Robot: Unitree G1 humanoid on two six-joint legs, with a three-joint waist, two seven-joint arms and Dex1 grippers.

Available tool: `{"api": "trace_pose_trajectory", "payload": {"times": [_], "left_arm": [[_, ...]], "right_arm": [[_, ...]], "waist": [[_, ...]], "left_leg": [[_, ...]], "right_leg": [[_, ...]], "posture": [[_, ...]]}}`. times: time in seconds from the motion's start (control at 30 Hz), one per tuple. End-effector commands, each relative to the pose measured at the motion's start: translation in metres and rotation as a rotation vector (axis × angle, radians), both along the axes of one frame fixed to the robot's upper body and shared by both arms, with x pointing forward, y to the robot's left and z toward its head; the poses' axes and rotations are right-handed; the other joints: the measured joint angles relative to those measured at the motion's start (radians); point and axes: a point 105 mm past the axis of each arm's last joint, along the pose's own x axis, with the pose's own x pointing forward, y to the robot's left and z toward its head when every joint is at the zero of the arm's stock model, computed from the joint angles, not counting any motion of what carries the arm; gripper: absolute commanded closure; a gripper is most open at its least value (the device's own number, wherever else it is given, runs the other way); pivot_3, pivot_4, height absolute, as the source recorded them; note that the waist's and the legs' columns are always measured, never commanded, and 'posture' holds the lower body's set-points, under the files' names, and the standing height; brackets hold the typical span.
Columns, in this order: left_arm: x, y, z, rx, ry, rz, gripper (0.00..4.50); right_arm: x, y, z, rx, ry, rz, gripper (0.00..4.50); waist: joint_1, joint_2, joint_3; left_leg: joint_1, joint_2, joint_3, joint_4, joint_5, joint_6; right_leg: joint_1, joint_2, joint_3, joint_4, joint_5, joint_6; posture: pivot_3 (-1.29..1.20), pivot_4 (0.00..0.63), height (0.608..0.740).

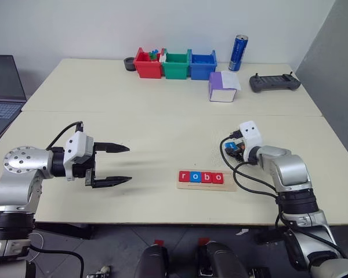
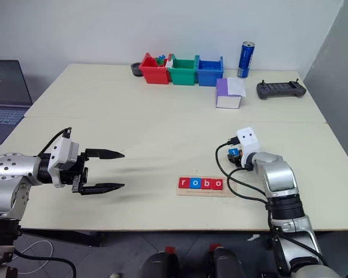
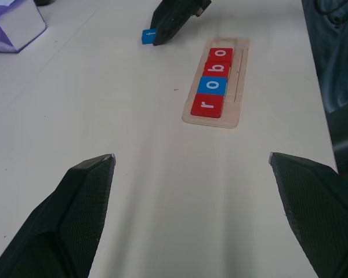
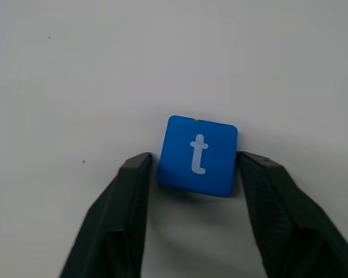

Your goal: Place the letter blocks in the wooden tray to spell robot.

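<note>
The right claw (image 4: 192,168) clamps the blue t tile (image 4: 198,155) beside the wooden tray (image 1: 207,185); a thin edge grip could slip on lifting; the left claw (image 1: 122,164) hangs apart

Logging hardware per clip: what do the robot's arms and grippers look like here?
Both arms are silver-grey metal with black joint sections and loose black cables. Each wrist carries a white housing. The left gripper has two long black tapered fingers with a fine textured surface. The right gripper has the same black fingers.
</note>
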Motion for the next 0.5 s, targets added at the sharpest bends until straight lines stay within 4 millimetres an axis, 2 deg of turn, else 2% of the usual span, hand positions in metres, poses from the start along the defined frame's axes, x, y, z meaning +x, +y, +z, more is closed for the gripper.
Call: {"api": "trace_pose_trajectory", "payload": {"times": [0.03,0.17,0.3,0.4,0.5], "left_arm": [[0.003,-0.002,0.011,0.007,-0.045,-0.021,0.00],[0.006,-0.002,0.011,0.009,-0.043,-0.031,0.00],[0.007,0.000,0.011,0.014,-0.045,-0.039,0.00],[0.008,0.000,0.011,0.008,-0.046,-0.040,0.00],[0.009,0.000,0.007,0.006,-0.040,-0.043,0.00]], "right_arm": [[0.000,-0.004,0.013,0.008,-0.036,-0.041,3.06],[-0.009,-0.015,0.036,0.006,-0.075,-0.070,3.06],[-0.034,-0.048,0.045,0.002,-0.073,-0.218,3.06],[-0.061,-0.065,0.037,-0.021,-0.034,-0.312,3.06],[-0.085,-0.060,0.019,-0.028,0.038,-0.308,3.06]], "waist": [[0.000,0.000,0.000],[0.000,0.000,0.000],[0.002,0.000,0.000],[0.004,0.000,0.000],[0.003,0.000,0.000]], "left_leg": [[0.000,0.000,0.000,0.000,0.000,0.000],[0.000,0.000,0.000,0.000,0.000,0.000],[-0.002,0.000,0.000,-0.001,0.000,0.000],[-0.002,0.000,0.000,-0.001,0.000,0.000],[-0.002,0.000,-0.001,-0.001,0.000,0.000]], "right_leg": [[0.000,0.000,0.000,0.000,0.000,0.000],[0.000,0.000,0.000,-0.001,0.000,0.000],[-0.001,0.000,0.000,-0.001,0.000,0.000],[-0.001,0.000,0.000,-0.002,0.000,0.000],[-0.001,0.000,0.000,-0.002,0.000,0.000]], "posture": [[0.00,0.150,0.740],[0.00,0.150,0.740],[0.00,0.150,0.740],[0.00,0.150,0.740],[0.00,0.150,0.740]]}}
